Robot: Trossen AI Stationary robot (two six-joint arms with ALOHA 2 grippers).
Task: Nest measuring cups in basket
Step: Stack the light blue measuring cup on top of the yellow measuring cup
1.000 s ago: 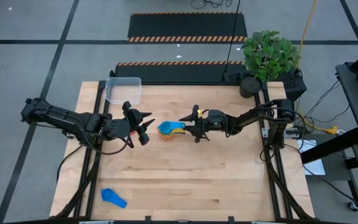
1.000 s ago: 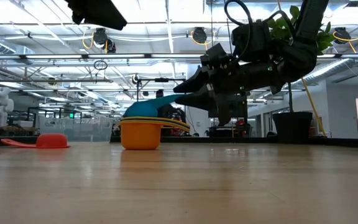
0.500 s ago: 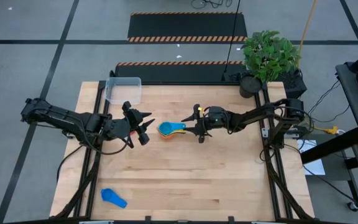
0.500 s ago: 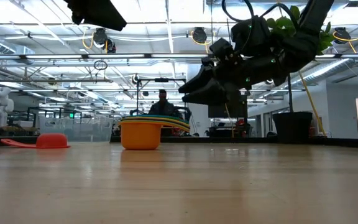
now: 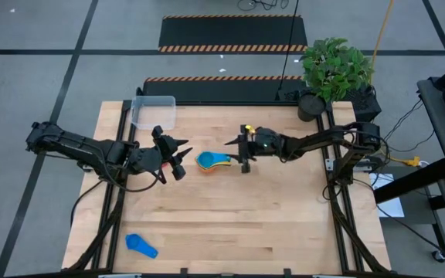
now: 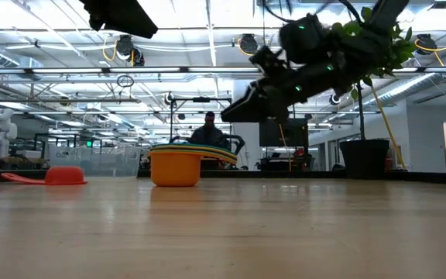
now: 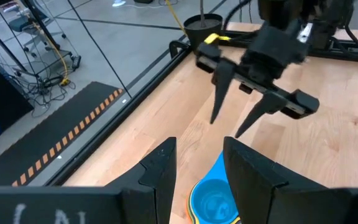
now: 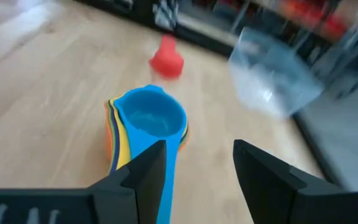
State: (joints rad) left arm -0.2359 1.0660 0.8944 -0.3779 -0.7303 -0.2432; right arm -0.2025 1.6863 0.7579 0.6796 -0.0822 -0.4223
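Note:
A stack of nested measuring cups [image 5: 211,161] stands on its orange bottom cup [image 6: 176,169] at the table's middle, with a light blue cup [image 8: 151,115] on top. My right gripper [image 5: 235,154] hovers open just right of and above the stack [image 6: 235,112], over the handles. My left gripper [image 5: 182,157] waits open left of the stack, nothing between its fingers [image 7: 197,168]. A red cup [image 8: 166,61] lies on the table left of the stack. Another blue cup [image 5: 140,245] lies near the front left corner. The clear basket [image 5: 154,110] stands at the far left.
A black plant pot [image 5: 311,104] with a green plant stands at the table's far right corner. Bare wood spreads across the near half of the table. A person [image 6: 207,130] shows far off in the room behind.
The light blue cup, tipped up over the stack a second ago with its handle at my right gripper's fingertips, now sits down in the stack. My right gripper has come away from the handle, risen and rolled about its own axis.

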